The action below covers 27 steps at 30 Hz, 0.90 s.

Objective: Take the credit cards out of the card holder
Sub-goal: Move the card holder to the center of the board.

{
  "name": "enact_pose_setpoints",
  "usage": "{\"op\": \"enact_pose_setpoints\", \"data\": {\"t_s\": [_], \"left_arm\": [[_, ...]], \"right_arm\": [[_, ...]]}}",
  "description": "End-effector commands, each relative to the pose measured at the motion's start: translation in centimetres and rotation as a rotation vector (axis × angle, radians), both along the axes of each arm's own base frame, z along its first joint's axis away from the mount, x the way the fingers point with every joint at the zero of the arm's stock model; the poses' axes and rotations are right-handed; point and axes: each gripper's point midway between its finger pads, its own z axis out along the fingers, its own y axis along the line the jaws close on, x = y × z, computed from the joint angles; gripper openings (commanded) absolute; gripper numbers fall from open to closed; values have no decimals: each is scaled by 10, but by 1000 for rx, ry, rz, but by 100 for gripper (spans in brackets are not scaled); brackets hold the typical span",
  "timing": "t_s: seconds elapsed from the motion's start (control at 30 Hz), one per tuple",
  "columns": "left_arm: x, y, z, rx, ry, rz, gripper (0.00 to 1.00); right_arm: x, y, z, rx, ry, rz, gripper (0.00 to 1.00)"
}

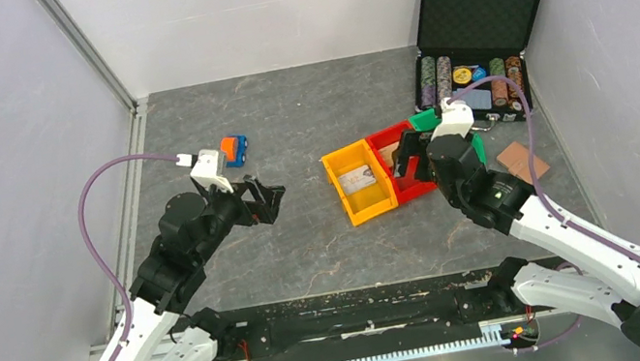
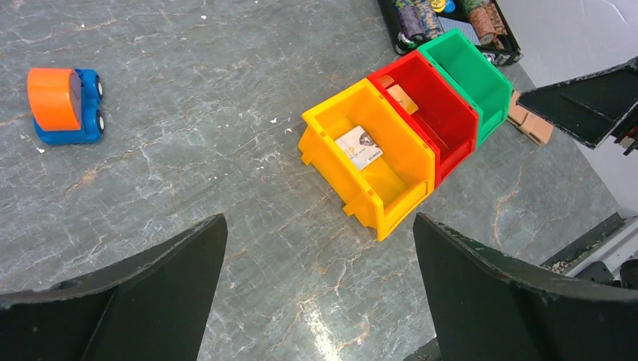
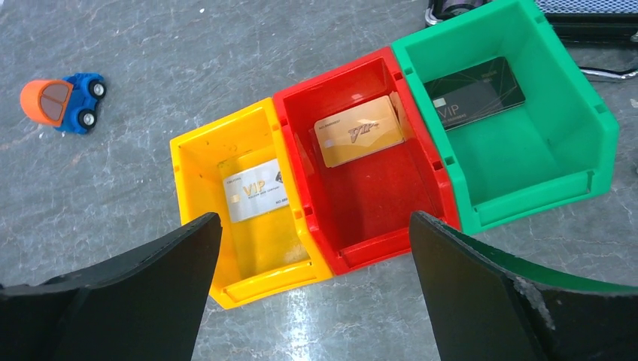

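Note:
Three cards lie in three joined bins in the right wrist view: a silver VIP card [image 3: 256, 189] in the yellow bin [image 3: 197, 154], a gold card [image 3: 359, 130] in the red bin [image 3: 376, 195], and a black card [image 3: 474, 92] in the green bin [image 3: 542, 150]. The reddish-brown card holder [image 1: 524, 161] lies flat on the table to the right of the bins, apart from both grippers. My right gripper [image 3: 314, 219] is open and empty above the bins' near edge [image 1: 407, 154]. My left gripper [image 1: 267, 197] is open and empty over bare table left of the bins [image 2: 320, 218].
An open black chip case [image 1: 475, 17] with poker chips stands at the back right. A blue toy truck with an orange drum [image 1: 234, 149] sits at the back left. Grey walls close in the table on three sides.

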Motion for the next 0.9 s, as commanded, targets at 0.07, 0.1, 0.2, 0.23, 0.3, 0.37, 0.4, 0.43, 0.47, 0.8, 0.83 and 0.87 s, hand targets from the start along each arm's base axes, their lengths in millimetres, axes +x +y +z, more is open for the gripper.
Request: {"op": "enact_pose_setpoints", "data": {"t_s": [0.07, 0.1, 0.2, 0.23, 0.3, 0.37, 0.4, 0.43, 0.47, 0.8, 0.83, 0.87], "left_arm": [[0, -1, 6, 24, -50, -27, 100], [0, -2, 6, 22, -46, -28, 100], [-1, -3, 6, 10, -39, -32, 100], [-1, -4, 6, 5, -34, -33, 100], [-1, -6, 6, -1, -27, -40, 100], [-2, -5, 6, 6, -21, -38, 100], [-2, -2, 4, 17, -12, -27, 100], [-3, 0, 5, 24, -6, -18, 100], [-4, 2, 4, 36, 6, -18, 100], [-21, 11, -21, 52, 70, -17, 100], [-23, 11, -22, 49, 71, -18, 100], [-23, 12, -23, 51, 72, -18, 100]], "right_arm": [[5, -27, 12, 12, -65, -164, 98], [5, -36, 8, -11, -72, -208, 98], [5, -63, 0, -101, -90, -325, 98], [5, -70, -2, -135, -91, -355, 98], [7, -83, -5, -178, -82, -399, 99], [10, -96, -9, -200, -60, -429, 99], [11, -104, -12, -210, -42, -448, 99], [12, -113, -14, -215, -25, -474, 99], [13, -125, -18, -215, -1, -511, 99], [5, -233, -44, -204, 137, -850, 78], [5, -240, -49, -194, 150, -870, 75], [5, -250, -53, -174, 160, -895, 73]]}}
